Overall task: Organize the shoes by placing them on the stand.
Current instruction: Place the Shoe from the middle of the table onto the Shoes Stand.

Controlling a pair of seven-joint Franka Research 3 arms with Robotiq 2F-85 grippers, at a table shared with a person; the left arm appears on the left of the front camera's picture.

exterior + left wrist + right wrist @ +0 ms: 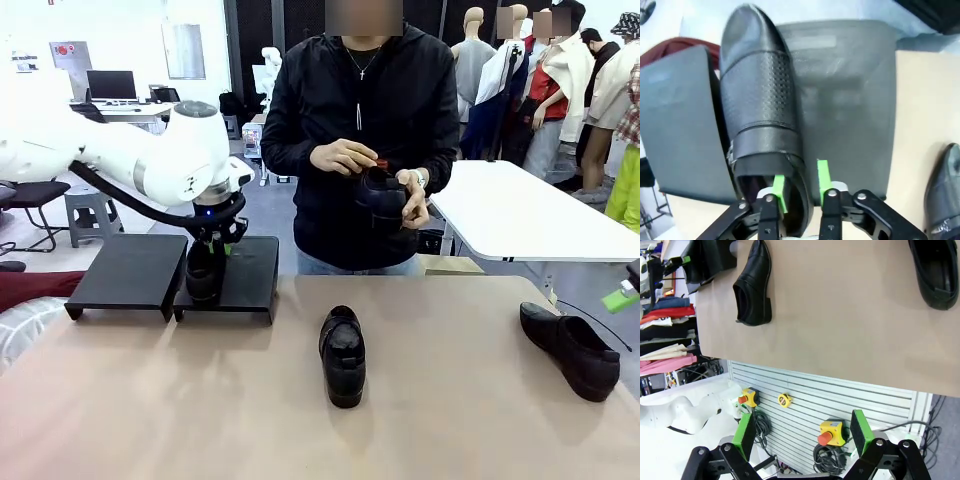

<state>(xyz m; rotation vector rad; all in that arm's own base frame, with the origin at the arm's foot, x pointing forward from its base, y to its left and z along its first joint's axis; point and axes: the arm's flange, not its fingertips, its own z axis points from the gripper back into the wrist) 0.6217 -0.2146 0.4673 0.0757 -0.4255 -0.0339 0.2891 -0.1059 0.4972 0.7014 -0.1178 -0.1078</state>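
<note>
On the right-hand platform of the stand [255, 272], along its left edge, one black shoe [760, 100] is sitting with its toe pointing away from the robot, and the left gripper [800, 176] is hanging over its heel end. The jaws are standing partly apart, one green pad inside the shoe's opening and the other outside, straddling the side wall; whether the pads are pressing on the leather I cannot tell. The step in hand looks like setting down and letting go of this first shoe. The right gripper [802, 432] is waiting wide open and empty, out past the table's [200, 410] edge. A second shoe [343, 355] is lying mid-table, a third shoe [572, 348] is lying near the right edge, and a person across the table is holding a fourth shoe [383, 195] in both hands. Next, the left arm is probably needing to lift straight up so neither finger drags the shoe off the sloped top, then go for the middle shoe.
</note>
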